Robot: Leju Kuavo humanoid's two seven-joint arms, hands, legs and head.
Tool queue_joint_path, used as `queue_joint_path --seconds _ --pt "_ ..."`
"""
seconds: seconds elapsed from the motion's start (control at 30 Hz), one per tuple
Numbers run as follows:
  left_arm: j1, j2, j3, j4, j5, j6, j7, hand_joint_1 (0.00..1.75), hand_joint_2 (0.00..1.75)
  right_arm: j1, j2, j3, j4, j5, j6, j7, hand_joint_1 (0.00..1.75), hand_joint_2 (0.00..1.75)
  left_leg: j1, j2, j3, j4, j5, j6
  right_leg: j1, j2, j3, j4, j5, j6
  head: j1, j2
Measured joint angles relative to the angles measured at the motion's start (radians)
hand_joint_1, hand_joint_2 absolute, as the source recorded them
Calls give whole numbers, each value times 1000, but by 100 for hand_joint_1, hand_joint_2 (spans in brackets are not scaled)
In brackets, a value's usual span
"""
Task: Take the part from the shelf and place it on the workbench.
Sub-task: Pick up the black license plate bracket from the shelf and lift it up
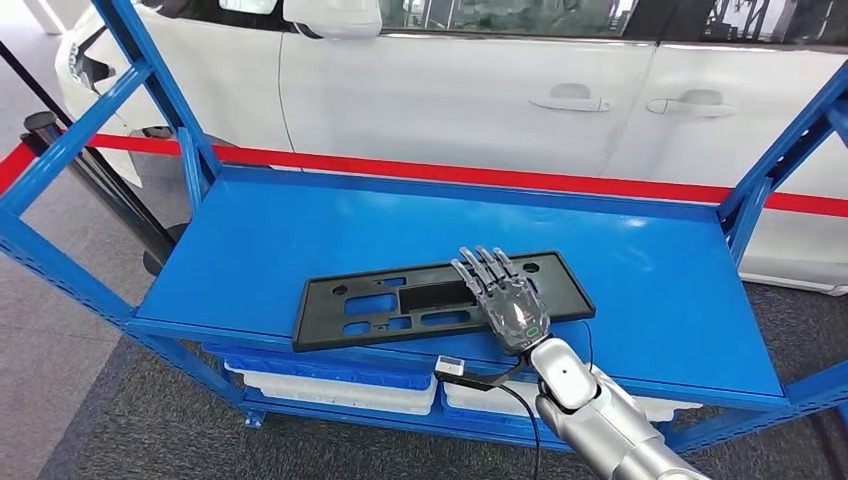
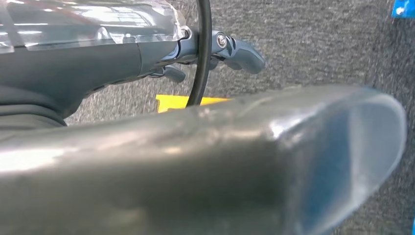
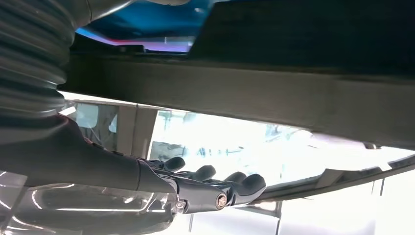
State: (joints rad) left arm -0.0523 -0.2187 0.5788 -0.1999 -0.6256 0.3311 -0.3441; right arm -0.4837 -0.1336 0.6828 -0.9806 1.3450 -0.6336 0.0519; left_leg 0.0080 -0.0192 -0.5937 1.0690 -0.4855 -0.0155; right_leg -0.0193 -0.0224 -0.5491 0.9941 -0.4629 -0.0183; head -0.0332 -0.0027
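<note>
Part: the flat black plastic panel (image 1: 440, 299), long and full of cut-out slots, is lying flat on the blue shelf (image 1: 300, 240), close to its front edge and a little right of the middle.
Right robot hand: the right robot hand (image 1: 505, 296) is reaching in from below on a silver arm (image 1: 600, 420), palm down, fingers straight and a little apart, hovering or resting over the right half of the panel. Whether it is touching the panel is hard to tell from the head view.
Right wrist view: the dark fingers (image 3: 205, 182) are lying stretched out side by side, with nothing clasped in them; a broad blurred edge (image 3: 244, 98) is crossing just past them, too close to name for certain.
Left robot hand: the left robot hand (image 2: 215, 54) is hanging over grey carpet (image 2: 313, 44), its fingers looking curled in, but the blur is making it impossible to say whether it is closed or slack. A black cable (image 2: 201, 49) is running across it.
Shelf: blue frame posts are rising at both sides, and white bins (image 1: 340, 388) are sitting on the level below.
Background: a white car (image 1: 460, 80) is standing behind the shelf, with a red strip (image 1: 450, 172) running along between them.
Floor: a yellow mark (image 2: 171, 102) is showing on the carpet by the left arm.
</note>
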Motion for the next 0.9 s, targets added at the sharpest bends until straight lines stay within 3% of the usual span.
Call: queue_joint_path --seconds 0.1,0.13,0.17,0.27,0.3,0.4,0.43,0.5,0.6,0.63,0.67,0.7,0.77,0.8,0.83,0.9 --pt "2 0 0 0 0 0 0 0 0 0 0 0 4 0 0 0 0 175 2 2 -81 182 -94 -11 2 -5 -2 0 1 -6 0 0" --pt "3 0 0 0 0 0 0 0 0 0 0 0 6 0 0 0 0 175 2 3 -95 215 -101 -13 2 -5 -2 0 1 -6 0 0" --pt "4 1 0 0 0 0 0 0 0 -1 0 0 7 0 0 0 0 175 2 3 -92 212 -88 -14 3 -5 -2 0 1 -6 0 0" --pt "5 2 0 0 0 0 0 0 0 -2 0 0 10 1 0 0 0 175 2 1 -1 29 4 -5 5 -2 2 4 -2 -1 0 0" --pt "4 3 0 0 0 0 0 0 0 -3 0 0 10 1 0 0 9 175 1 0 24 -23 22 1 7 0 3 6 -3 3 0 0" --pt "5 4 0 0 0 0 0 0 0 -4 0 -1 14 1 8 1 139 175 -4 -1 37 -61 31 21 10 4 3 6 -3 19 0 0" --pt "5 4 0 0 -1 0 0 0 0 -4 0 -2 16 2 15 1 174 175 -3 0 38 -64 34 28 8 4 3 7 -5 25 0 0" --pt "3 3 0 0 -2 -2 -1 0 0 -4 1 -8 26 4 32 2 175 175 1 1 40 -71 43 42 6 6 -13 44 -32 33 0 0" --pt "1 4 0 0 -3 -5 -4 0 0 -3 10 -16 52 11 51 7 175 175 2 2 36 -72 49 51 2 10 -97 224 -124 41 0 0" --pt "2 4 1 0 -3 -6 -5 0 0 -2 13 -18 62 12 54 8 175 175 1 3 35 -72 49 51 1 11 -122 275 -138 42 0 0" --pt "3 4 1 0 -3 -6 -6 0 0 -2 16 -20 70 12 56 8 175 175 1 2 35 -72 48 51 1 11 -129 288 -129 42 0 0" --pt "3 5 1 0 -3 -6 -6 0 0 -2 18 -22 78 12 58 8 175 175 0 1 36 -72 48 51 1 11 -119 263 -103 40 0 0" --pt "3 5 2 0 -3 -6 -6 0 0 -4 20 -25 88 12 60 6 175 175 0 0 40 -71 46 48 3 8 -58 132 -31 29 0 0" --pt "2 4 2 0 -3 -6 -6 0 0 -5 23 -26 91 12 60 5 175 175 -2 0 40 -70 45 45 6 4 -29 69 -10 23 0 0" --pt "2 4 3 0 -3 -6 -6 0 0 -6 28 -27 93 11 60 4 175 175 -4 0 38 -69 44 40 9 1 -11 27 0 18 0 0" --pt "1 4 5 0 -1 -6 -7 0 0 -8 42 -31 99 10 60 4 175 175 -5 2 36 -69 43 28 15 1 -3 2 -2 12 0 0"
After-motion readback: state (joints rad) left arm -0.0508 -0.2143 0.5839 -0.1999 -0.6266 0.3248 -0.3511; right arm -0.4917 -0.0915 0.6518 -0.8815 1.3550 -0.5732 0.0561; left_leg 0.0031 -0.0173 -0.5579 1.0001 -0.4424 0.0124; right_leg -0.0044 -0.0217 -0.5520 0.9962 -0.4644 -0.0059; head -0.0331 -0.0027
